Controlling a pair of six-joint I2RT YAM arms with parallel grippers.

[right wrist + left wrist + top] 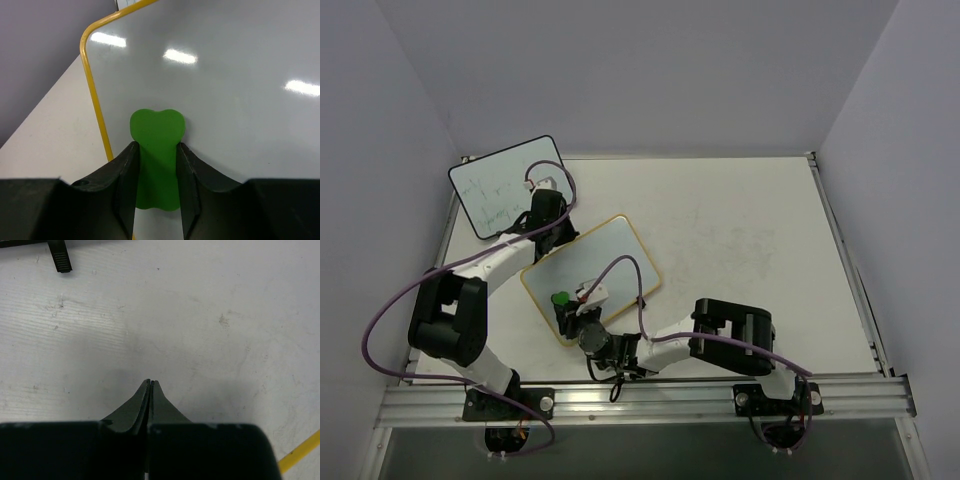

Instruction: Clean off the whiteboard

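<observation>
The whiteboard point(605, 262) with its yellow frame lies tilted on the table's left-middle. The right wrist view shows its surface point(225, 90) white and glossy, with no marks on the part in view. My right gripper point(570, 305) point(156, 146) is shut on a green eraser point(560, 298) point(156, 127), which rests on the board near its yellow left edge point(95, 100). My left gripper point(556, 236) point(150, 383) is shut and empty, over bare table just beyond the board's far-left edge. A strip of yellow frame point(300, 452) shows beside it.
A black-framed whiteboard point(505, 185) with faint writing lies at the far left corner. Its black clip point(60, 257) shows ahead of my left gripper. A raised rail point(850, 270) borders the table on the right, and grey walls surround it.
</observation>
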